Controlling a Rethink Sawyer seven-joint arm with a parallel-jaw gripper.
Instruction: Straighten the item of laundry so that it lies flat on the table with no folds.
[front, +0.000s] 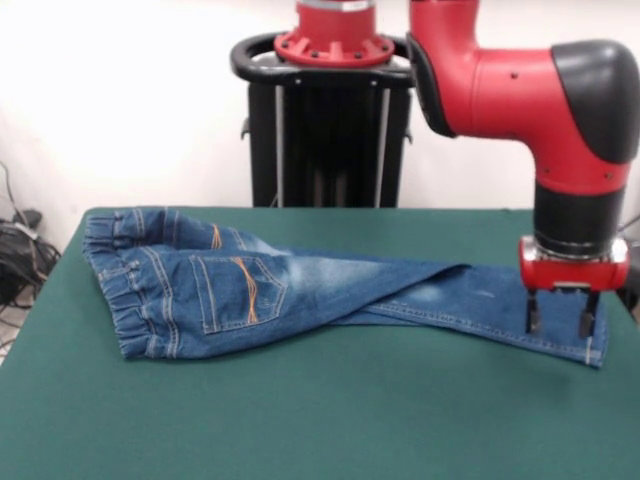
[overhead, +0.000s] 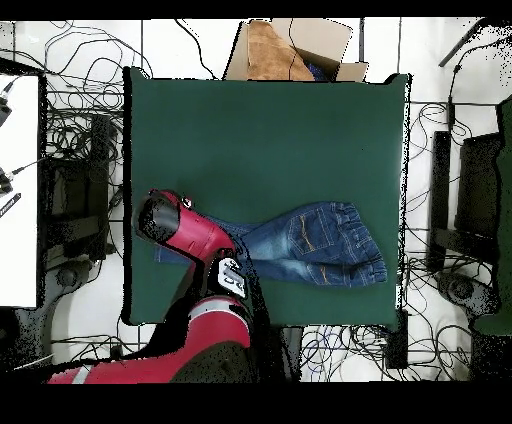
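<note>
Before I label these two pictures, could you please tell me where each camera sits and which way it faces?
Front view: across the table from the robot, angled down, facing its pedestal; shows the red arm and open gripper over the jeans leg end.
Overhead view: above the table, looking straight down, robot base at the bottom; shows the arm from above, hiding the gripper.
Shared: jeans, table, arm, turned half round between views.

No legible text, labels, brand marks or numbers in either view; none readable on arm (front: 520, 90), jeans (front: 250, 290) or bench (front: 300, 420).
</note>
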